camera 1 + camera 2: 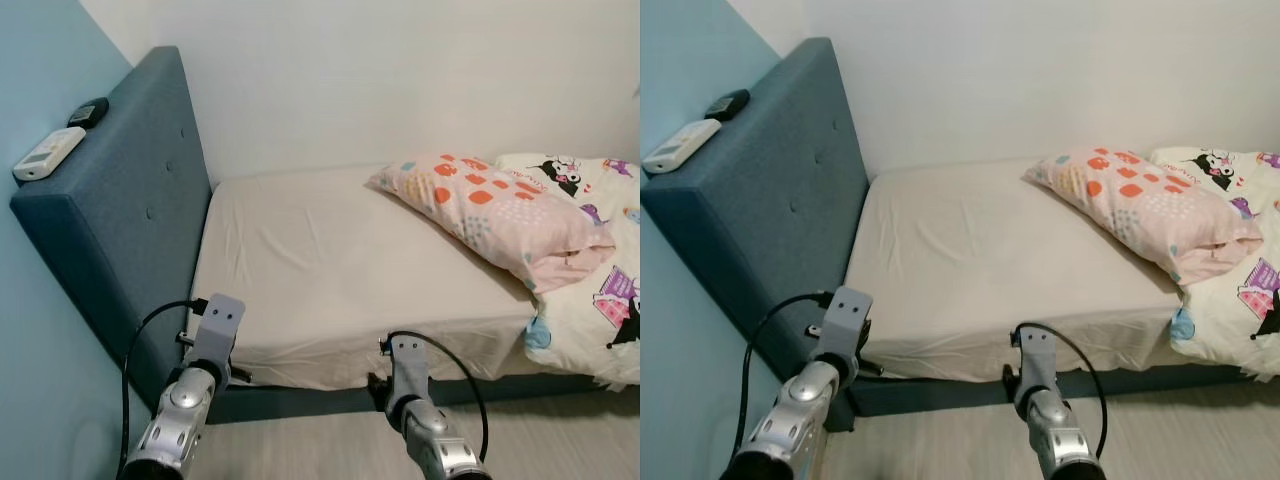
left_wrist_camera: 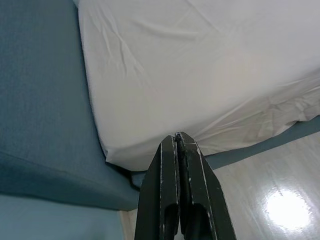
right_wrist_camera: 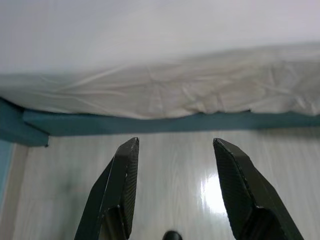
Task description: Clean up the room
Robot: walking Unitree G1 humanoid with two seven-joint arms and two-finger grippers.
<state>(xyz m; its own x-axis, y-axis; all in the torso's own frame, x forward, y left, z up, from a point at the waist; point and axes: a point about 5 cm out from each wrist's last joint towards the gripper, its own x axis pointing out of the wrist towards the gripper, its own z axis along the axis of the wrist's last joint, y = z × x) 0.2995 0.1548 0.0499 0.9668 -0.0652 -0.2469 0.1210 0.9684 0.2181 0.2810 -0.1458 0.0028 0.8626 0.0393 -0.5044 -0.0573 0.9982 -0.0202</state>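
A bed with a cream fitted sheet [image 1: 330, 270] stands before me. A pink pillow with orange spots [image 1: 495, 215] lies askew at the middle right of the mattress. A white cartoon-print quilt [image 1: 600, 290] is bunched at the far right. My left gripper [image 2: 179, 142] is shut with nothing in it, held low near the bed's front left corner. My right gripper [image 3: 175, 145] is open and empty, over the floor just in front of the bed's side edge [image 3: 160, 107].
A blue padded headboard [image 1: 130, 210] rises on the left against a light blue wall. On its top lie a white remote [image 1: 48, 153] and a small black object [image 1: 88, 112]. Pale wooden floor [image 3: 165, 160] runs along the teal bed base [image 1: 330, 398].
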